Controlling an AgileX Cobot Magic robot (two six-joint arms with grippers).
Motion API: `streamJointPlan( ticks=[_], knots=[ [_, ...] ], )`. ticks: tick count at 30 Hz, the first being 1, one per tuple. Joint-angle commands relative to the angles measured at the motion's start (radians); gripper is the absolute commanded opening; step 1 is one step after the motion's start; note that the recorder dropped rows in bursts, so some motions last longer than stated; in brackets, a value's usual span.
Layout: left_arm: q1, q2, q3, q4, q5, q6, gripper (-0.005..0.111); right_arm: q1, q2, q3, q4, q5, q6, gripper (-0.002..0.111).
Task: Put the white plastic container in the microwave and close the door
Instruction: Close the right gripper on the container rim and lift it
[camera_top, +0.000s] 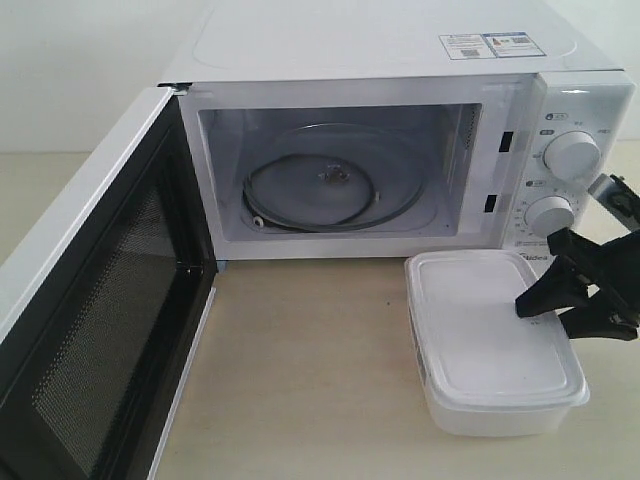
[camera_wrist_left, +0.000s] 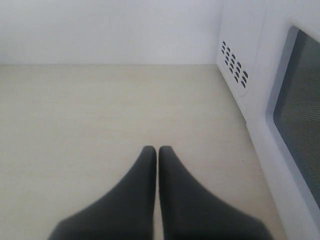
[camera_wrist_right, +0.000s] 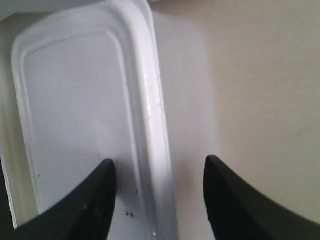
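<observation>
While the white plastic container (camera_top: 495, 345) sits on the table (camera_top: 300, 380) before the open microwave (camera_top: 330, 40) | right gripper (camera_wrist_right: 159, 162) spread astride its rim | left gripper (camera_wrist_left: 157, 150) pressed together | likely light, slick, flexing: pinch side wall under rim.

The place looked like a plain lab setup: a microwave (camera_top: 330, 40) stood on a pale tabletop (camera_top: 310, 380) before a white wall (camera_top: 80, 70).
</observation>
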Motion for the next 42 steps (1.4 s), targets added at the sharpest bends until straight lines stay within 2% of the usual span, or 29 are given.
streamJointPlan(
  ticks=[1,3,10,11,12,17,22,29,42],
  knots=[
    [-0.001,-0.003,0.004,-0.003,-0.002,-0.009,0.004,0.0,0.005,-0.003,0.011,-0.015,-0.015,0.051],
    [-0.001,-0.003,0.004,-0.003,-0.002,-0.009,0.004,0.0,0.005,-0.003,0.011,-0.015,-0.015,0.047],
    [-0.001,-0.003,0.004,-0.003,-0.002,-0.009,0.004,0.0,0.005,-0.003,-0.006,-0.008,-0.024,0.013],
    [-0.001,-0.003,0.004,-0.003,-0.002,-0.009,0.004,0.0,0.005,-0.003,-0.011,0.004,-0.029,0.004],
    [-0.001,-0.003,0.004,-0.003,-0.002,-0.009,0.004,0.0,0.005,-0.003,-0.011,0.011,-0.031,0.0],
    [-0.001,-0.003,0.004,-0.003,-0.002,-0.009,0.004,0.0,-0.024,-0.003,0.01,0.083,-0.019,0.0],
    [-0.001,-0.003,0.004,-0.003,-0.002,-0.009,0.004,0.002,-0.138,0.046,0.053,0.063,-0.022,0.0],
    [-0.001,-0.003,0.004,-0.003,-0.002,-0.009,0.004,0.093,-0.334,0.127,0.086,0.086,-0.038,0.0],
    [-0.001,-0.003,0.004,-0.003,-0.002,-0.009,0.004,0.093,-0.572,0.236,0.124,0.073,-0.026,0.0]
  ],
)
